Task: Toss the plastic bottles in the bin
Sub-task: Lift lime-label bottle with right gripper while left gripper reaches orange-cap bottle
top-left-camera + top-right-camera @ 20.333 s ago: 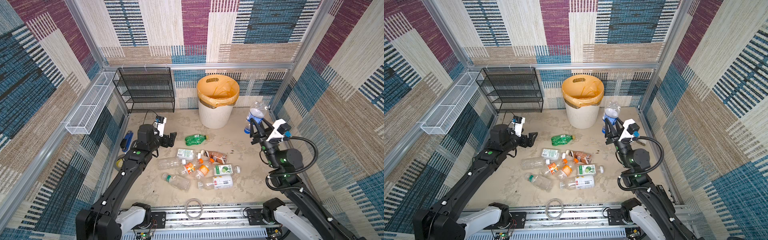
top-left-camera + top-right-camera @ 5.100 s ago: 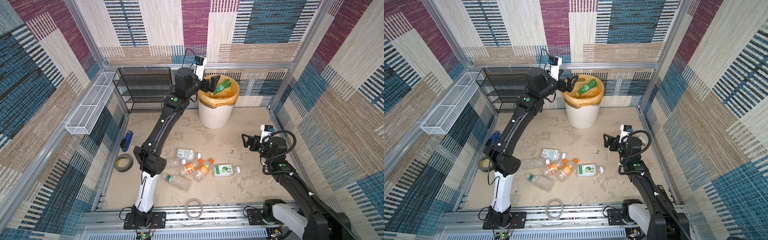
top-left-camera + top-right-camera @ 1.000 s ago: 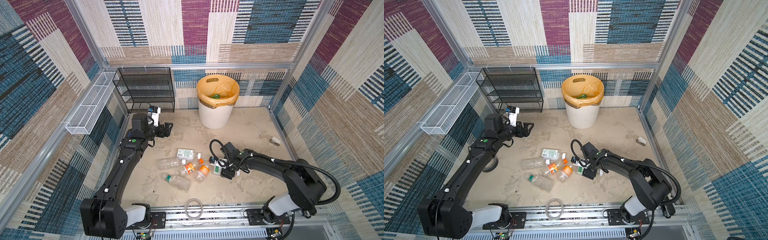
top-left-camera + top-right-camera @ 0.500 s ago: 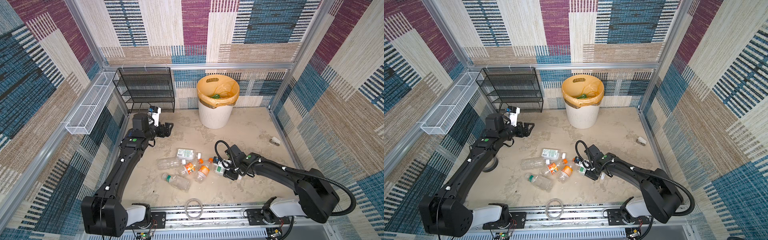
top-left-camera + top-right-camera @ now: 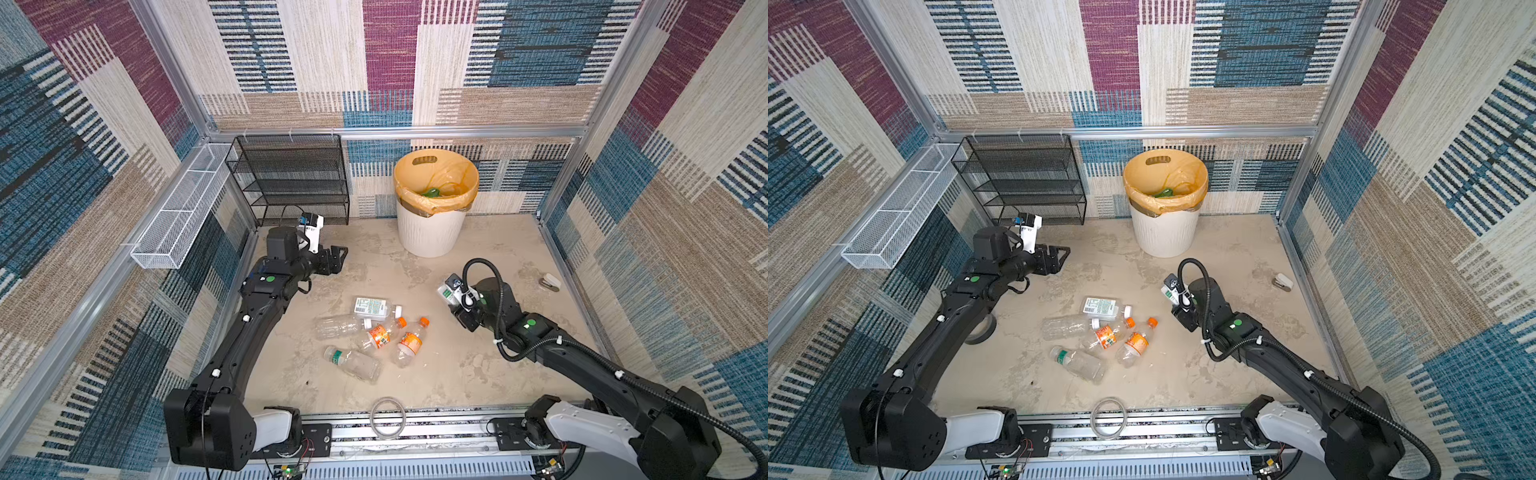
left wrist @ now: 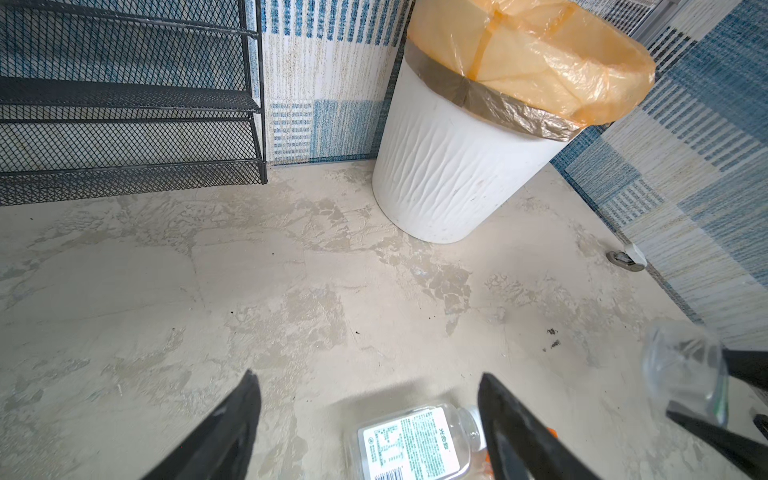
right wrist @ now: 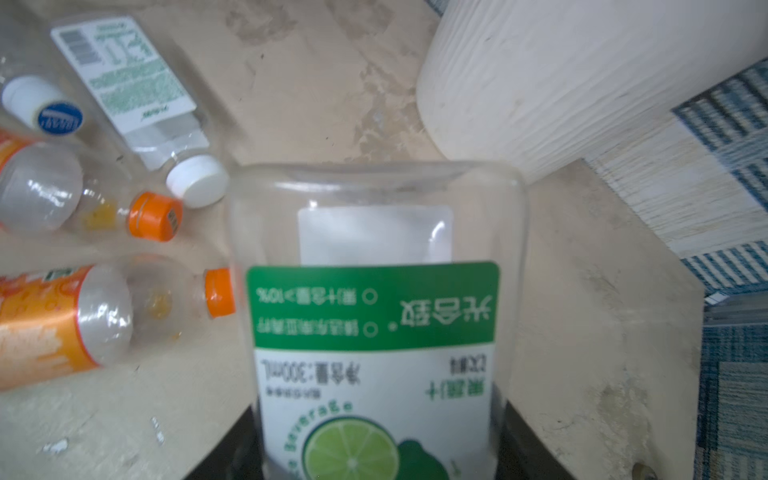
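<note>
- In both top views the right gripper (image 5: pixel 457 301) (image 5: pixel 1176 300) is being shown right of the loose bottles and nearer than the bin (image 5: pixel 430 235) (image 5: pixel 1163 235).
- It is being closed on the lime-label bottle (image 5: pixel 446 293) (image 5: pixel 1167 292). In the right wrist view the clear body (image 7: pixel 374 316) is being pinched between the two black fingers (image 7: pixel 230 455), with the base pointing away from the gripper and the cap end hidden.
- The bottle is appearing lifted clear of the floor.
- The left gripper (image 5: pixel 338 258) (image 5: pixel 1060 254) is being held spread and empty at the far left, just in front of the black mesh rack (image 5: pixel 291 178) (image 5: pixel 1021 183).
- In the left wrist view its fingers (image 6: pixel 245 399) are standing well apart over the bare floor.
- Five plastic bottles are lying on the floor between the two arms:
  - the white-label bottle (image 5: pixel 372 307) (image 5: pixel 1100 307) (image 6: pixel 411 444) is lying farthest
  - the unlabelled clear bottle (image 5: pixel 336 326) (image 5: pixel 1065 326) is lying just left of it
  - the two orange-cap bottles (image 5: pixel 380 336) (image 5: pixel 1136 343) are lying side by side
  - the green-cap bottle (image 5: pixel 353 363) (image 5: pixel 1077 363) is lying nearest
- The bin is standing upright at the far middle, against the back wall, and is being lined by an orange-yellow bag (image 5: pixel 436 174) (image 5: pixel 1165 174).
- A green bottle (image 5: pixel 431 192) (image 5: pixel 1163 192) is lying inside the bin.
- A white wire basket (image 5: pixel 178 224) (image 5: pixel 892 224) is hanging on the left wall.
- A grey tape roll (image 5: pixel 980 328) is lying beside the left arm.
- A thin ring (image 5: pixel 387 417) (image 5: pixel 1108 417) is lying at the near edge.
- A small white-and-grey object (image 5: pixel 549 282) (image 5: pixel 1282 282) is lying by the right wall.
</note>
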You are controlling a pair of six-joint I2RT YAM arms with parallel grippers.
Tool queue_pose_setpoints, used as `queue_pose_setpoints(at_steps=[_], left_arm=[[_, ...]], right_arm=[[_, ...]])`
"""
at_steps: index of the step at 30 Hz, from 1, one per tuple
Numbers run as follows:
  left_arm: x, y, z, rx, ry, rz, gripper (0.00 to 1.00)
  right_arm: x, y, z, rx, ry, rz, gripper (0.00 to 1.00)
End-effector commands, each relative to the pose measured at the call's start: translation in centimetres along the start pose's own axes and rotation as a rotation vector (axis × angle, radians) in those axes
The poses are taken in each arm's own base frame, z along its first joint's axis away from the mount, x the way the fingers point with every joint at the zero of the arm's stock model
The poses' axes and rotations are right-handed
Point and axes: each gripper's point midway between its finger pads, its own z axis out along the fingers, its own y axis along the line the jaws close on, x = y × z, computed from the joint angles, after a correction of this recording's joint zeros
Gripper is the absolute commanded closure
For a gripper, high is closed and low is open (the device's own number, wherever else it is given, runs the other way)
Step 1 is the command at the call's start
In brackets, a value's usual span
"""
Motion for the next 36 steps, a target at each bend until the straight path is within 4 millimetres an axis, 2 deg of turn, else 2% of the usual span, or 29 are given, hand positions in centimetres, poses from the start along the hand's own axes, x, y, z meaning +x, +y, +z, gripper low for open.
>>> queue_pose_setpoints(at_steps=[1, 5, 8, 12, 14, 19, 25, 27, 29, 32, 36], left_arm=[[-0.4, -0.2, -0.4, -0.004, -0.014, 0.025, 0.17], [-0.6, -0.7, -1.0, -0.012, -0.031, 0.071, 0.17], [-0.4, -1.7, -1.1, -0.004, -0.029, 0.108, 0.17], [0.3, -3.6, -0.7, 0.021, -0.016, 0.171, 0.17], [0.7, -4.5, -0.5, 0.031, -0.01, 0.194, 0.17], [1.1, -6.0, -0.4, 0.059, -0.001, 0.234, 0.17], [2.1, -7.5, 0.1, 0.098, 0.025, 0.275, 0.17], [2.8, -9.4, 0.3, 0.142, 0.054, 0.315, 0.16], [4.1, -11.4, 0.5, 0.153, 0.1, 0.412, 0.15], [6.4, -13.3, 0.7, 0.157, 0.192, 0.502, 0.14], [11.1, -17.6, 0.8, 0.237, 0.309, 0.46, 0.14]], right_arm=[[-5.3, -4.0, -2.0, 0.169, -0.252, 0.162, 0.4], [-9.0, -6.6, -6.3, 0.251, -0.541, 0.286, 0.39], [-10.6, -8.3, -10.1, 0.303, -0.747, 0.354, 0.38], [-11.8, -9.5, -15.2, 0.363, -0.967, 0.376, 0.38], [-12.1, -9.8, -16.9, 0.378, -1.025, 0.372, 0.37], [-12.0, -10.1, -18.8, 0.381, -1.048, 0.389, 0.37], [-11.1, -10.6, -23.3, 0.435, -1.145, 0.396, 0.36], [-10.9, -10.8, -23.8, 0.452, -1.142, 0.393, 0.36], [-10.7, -10.8, -23.7, 0.453, -1.129, 0.391, 0.36], [-10.6, -10.8, -23.6, 0.45, -1.127, 0.4, 0.37], [-10.8, -11.1, -23.8, 0.459, -1.131, 0.409, 0.37]])
